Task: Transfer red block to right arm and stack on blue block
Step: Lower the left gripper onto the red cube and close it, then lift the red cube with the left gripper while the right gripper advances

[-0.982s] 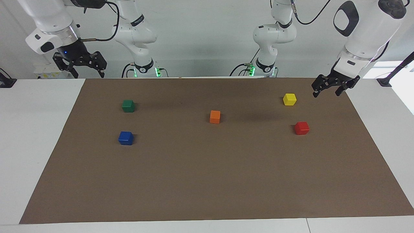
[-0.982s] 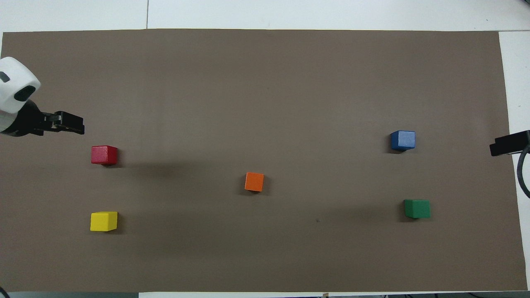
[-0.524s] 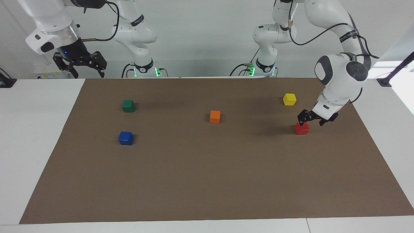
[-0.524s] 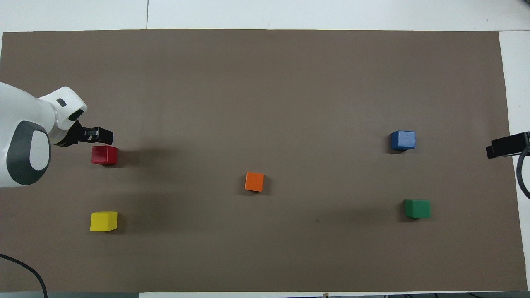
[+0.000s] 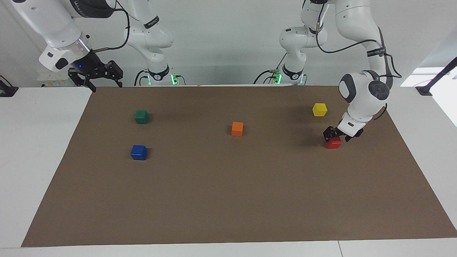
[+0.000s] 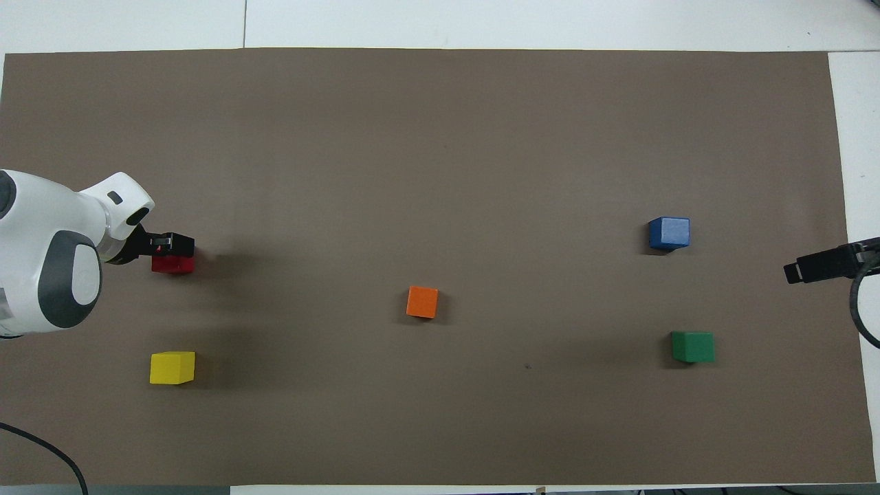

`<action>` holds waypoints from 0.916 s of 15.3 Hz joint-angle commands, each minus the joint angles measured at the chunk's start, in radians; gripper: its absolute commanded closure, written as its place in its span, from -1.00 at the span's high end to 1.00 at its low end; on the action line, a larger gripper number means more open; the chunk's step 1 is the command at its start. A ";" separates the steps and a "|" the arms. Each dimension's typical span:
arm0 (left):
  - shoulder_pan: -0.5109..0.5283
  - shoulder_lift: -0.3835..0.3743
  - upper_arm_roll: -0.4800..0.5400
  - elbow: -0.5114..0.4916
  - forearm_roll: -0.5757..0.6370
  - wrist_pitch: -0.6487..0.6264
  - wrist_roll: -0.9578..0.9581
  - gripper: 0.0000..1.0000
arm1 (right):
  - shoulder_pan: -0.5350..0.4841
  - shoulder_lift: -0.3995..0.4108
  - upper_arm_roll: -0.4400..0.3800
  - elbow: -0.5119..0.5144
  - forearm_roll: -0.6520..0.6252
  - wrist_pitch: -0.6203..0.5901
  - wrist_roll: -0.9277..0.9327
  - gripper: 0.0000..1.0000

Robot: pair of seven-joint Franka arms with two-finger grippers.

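Facing view: I find the left gripper [image 5: 336,135] low over the red block [image 5: 333,143], which sits on the brown mat [image 5: 228,200] toward the left arm's end of the table. Its fingers stand wide, one at either side of the block's upper part; they have not clamped, and the block rests on the mat. Whether a finger touches the block I cannot tell. The yellow block [image 5: 319,109] lies nearer to the robots than the red block. The orange block [image 5: 237,129] sits about mid-table. The right gripper [image 5: 97,74], blue light showing, hangs in the air over the middle of the mat's edge at the right arm's end, fingers spread and holding nothing. The blue block [image 5: 139,152] lies toward that end, farther from the robots than the green block [image 5: 141,116].

Overhead view: the left gripper [image 6: 168,243] covers part of the red block [image 6: 172,263]. The right gripper [image 6: 821,265] enters at the mat's edge, well apart from the blue block [image 6: 669,233]. The green block [image 6: 693,346], orange block [image 6: 422,302] and yellow block [image 6: 172,368] stand alone.
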 commanded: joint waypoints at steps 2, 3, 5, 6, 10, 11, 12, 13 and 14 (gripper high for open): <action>0.009 0.010 -0.002 -0.042 0.012 0.068 -0.001 1.00 | -0.032 -0.030 0.001 -0.118 0.108 0.084 -0.046 1.00; 0.009 0.019 -0.002 -0.045 0.012 0.080 -0.008 1.00 | -0.041 -0.031 0.001 -0.152 0.157 0.114 -0.048 1.00; 0.009 0.025 -0.003 -0.060 0.009 0.100 -0.021 1.00 | -0.063 -0.028 0.001 -0.203 0.262 0.129 -0.059 1.00; 0.007 0.027 -0.003 -0.056 0.004 0.086 -0.062 0.31 | -0.078 -0.028 0.001 -0.239 0.314 0.152 -0.074 1.00; -0.002 0.028 -0.005 -0.011 -0.084 0.013 -0.205 -1.00 | -0.081 0.019 0.000 -0.330 0.466 0.206 -0.192 1.00; -0.002 0.021 -0.005 0.019 -0.130 -0.039 -0.224 -1.00 | -0.078 0.032 0.001 -0.347 0.487 0.227 -0.224 1.00; -0.002 0.016 -0.003 0.068 -0.164 -0.125 -0.260 -1.00 | -0.074 0.052 0.001 -0.356 0.526 0.230 -0.241 1.00; 0.001 0.011 -0.003 0.137 -0.196 -0.227 -0.337 -1.00 | -0.071 0.070 0.001 -0.362 0.566 0.232 -0.261 1.00; 0.003 0.007 -0.005 0.203 -0.223 -0.323 -0.415 -1.00 | -0.069 0.087 0.001 -0.369 0.602 0.232 -0.285 1.00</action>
